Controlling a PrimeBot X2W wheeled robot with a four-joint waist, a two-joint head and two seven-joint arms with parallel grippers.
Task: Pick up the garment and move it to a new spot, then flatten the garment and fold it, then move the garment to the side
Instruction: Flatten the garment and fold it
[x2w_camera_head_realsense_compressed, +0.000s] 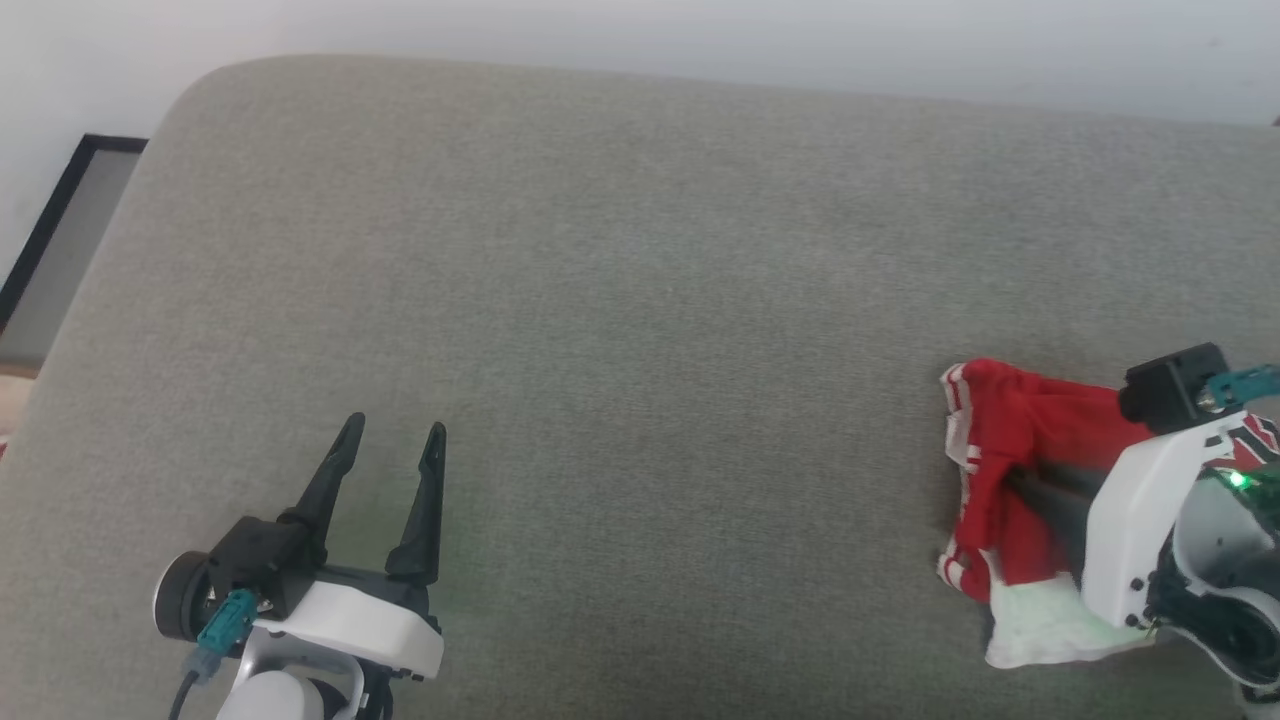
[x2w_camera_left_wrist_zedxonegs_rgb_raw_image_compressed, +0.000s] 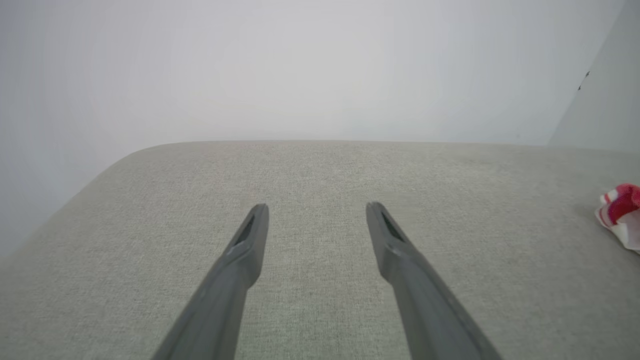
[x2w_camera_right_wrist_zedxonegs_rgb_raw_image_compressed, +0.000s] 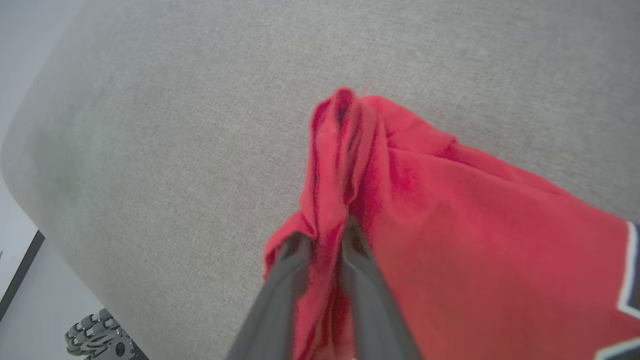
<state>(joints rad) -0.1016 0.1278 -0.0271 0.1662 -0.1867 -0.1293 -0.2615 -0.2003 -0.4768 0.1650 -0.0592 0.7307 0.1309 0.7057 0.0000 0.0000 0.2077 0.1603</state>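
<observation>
Both right fingers (x2w_camera_right_wrist_zedxonegs_rgb_raw_image_compressed: 280, 292) tight around a fold of the garment (x2w_camera_right_wrist_zedxonegs_rgb_raw_image_compressed: 450, 210)

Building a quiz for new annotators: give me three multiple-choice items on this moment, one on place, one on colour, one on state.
1. Where on the grey cushion is the garment, in the head view? A. far left B. centre C. right side
2. The garment's main colour? A. blue B. red C. green
3. How do the fingers of the left gripper stand? A. spread, empty B. closed on cloth C. crossed
1 C: it lies bunched at the right, pinched by the right gripper. 2 B: mostly red cloth. 3 A: bare cushion shows between them.
</observation>
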